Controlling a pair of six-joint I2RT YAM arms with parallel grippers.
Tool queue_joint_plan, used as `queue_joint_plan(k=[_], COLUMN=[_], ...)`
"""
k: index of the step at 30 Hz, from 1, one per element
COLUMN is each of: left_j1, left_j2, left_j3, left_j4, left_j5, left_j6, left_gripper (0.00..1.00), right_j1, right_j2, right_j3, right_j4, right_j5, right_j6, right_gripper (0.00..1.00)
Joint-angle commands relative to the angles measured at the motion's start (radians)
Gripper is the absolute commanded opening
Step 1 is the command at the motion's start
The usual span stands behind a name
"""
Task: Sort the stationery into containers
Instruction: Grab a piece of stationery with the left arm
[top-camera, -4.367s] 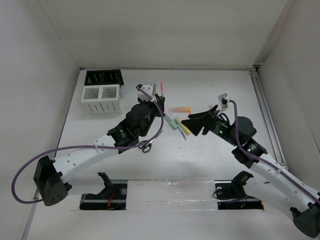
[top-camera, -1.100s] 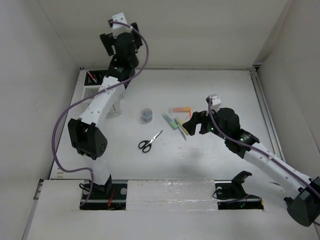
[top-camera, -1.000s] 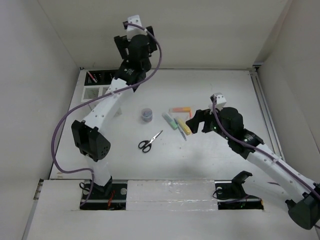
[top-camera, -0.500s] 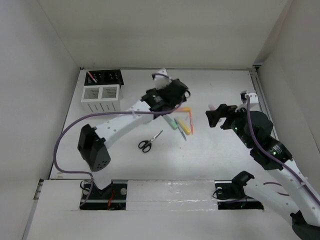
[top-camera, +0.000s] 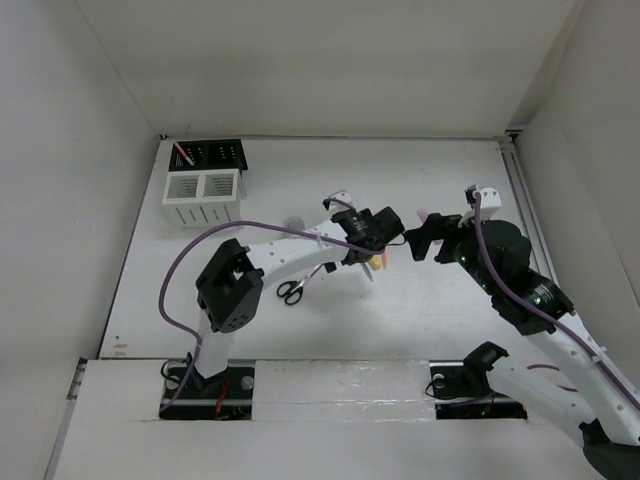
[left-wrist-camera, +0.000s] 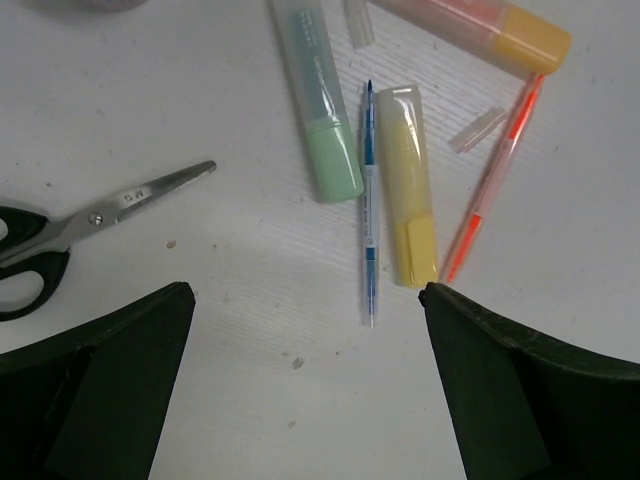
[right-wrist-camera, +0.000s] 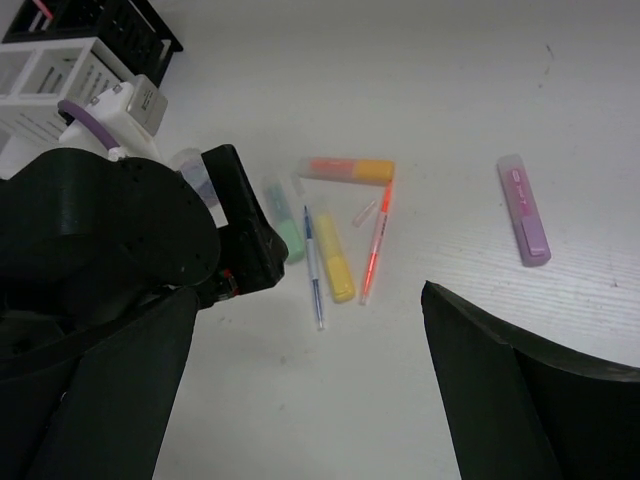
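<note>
L tool (left-wrist-camera: 307, 290) wide, empty, over the cluster at mid bench (left-wrist-camera: 580, 250): green marker (left-wrist-camera: 320, 105), blue pen (left-wrist-camera: 368, 210), yellow marker (left-wrist-camera: 410, 190), orange-red pen (left-wrist-camera: 495, 180); all prob. light, stiff, slick, so I'd pinch across a barrel mid-length. R tool (right-wrist-camera: 308, 290) wide too, empty. Far-left black mesh holder (top-camera: 215, 153) has one red pen (top-camera: 183, 155); white organizer (top-camera: 203, 213) looks empty.

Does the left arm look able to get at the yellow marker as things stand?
Probably yes: the left gripper hangs open above the yellow marker, nothing covering it. The blue pen lies tight along one side and the orange-red pen close on the other, so either may get nudged.
</note>
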Motion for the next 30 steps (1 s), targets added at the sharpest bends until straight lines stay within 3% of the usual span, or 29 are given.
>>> queue_joint_plan(k=[1,18,30], left_j1=[-0.008,0.028,0.038], left_j2=[0.033,0.155,0.196], left_j3=[-0.015,-0.035,-0.016], left_j4=[0.017,0.115,0.124], left_j5=[0.012,0.1,0.1], left_j6=[-0.069,-0.011,-0.02], left_gripper=[0.95,0.76,0.75], right_j1=[-0.006,-0.006,-0.006], right_j2=[-0.006,-0.069,-0.088], right_j3=[-0.003,-0.012,-0.012], right_j4=[0.04,0.021,0.021], right_j5=[-0.026,-0.005,-0.015], right_j6=[-0.016,0.002,0.002], right_gripper=[1.0,1.0,1.0])
